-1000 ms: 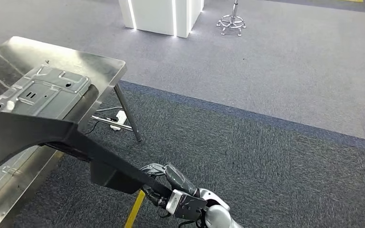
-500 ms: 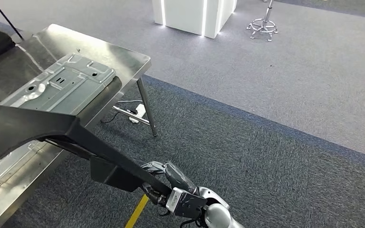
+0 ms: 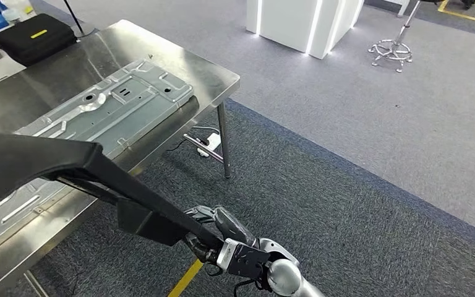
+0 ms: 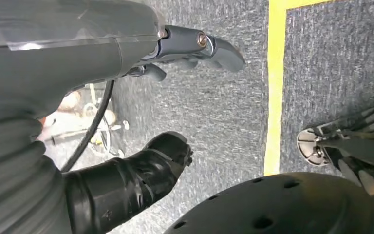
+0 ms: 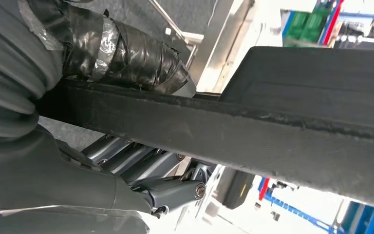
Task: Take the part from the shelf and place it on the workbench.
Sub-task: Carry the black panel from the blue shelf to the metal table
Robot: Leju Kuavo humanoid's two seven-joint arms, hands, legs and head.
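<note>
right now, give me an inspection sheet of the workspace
surface: stainless steel workbench, bare metal at its near corner
job's things: long black plastic part, held out above the workbench edge, not yet set down
clutter: grey stamped sheet-metal panel lying flat on the bench; black flat case at the far end
hands: right hand grips the part's narrow end; left hand holds nothing
cables: white power strip with a cable on the floor under the bench
surroundings: grey carpet, yellow floor line, white lit pillar, stool base

The right robot hand [image 3: 213,234] sits at the lower centre of the head view — fingers wrapped around a long dark part [image 3: 49,162]. The left robot hand [image 4: 175,97] hangs with fingers apart, holding nothing.
</note>
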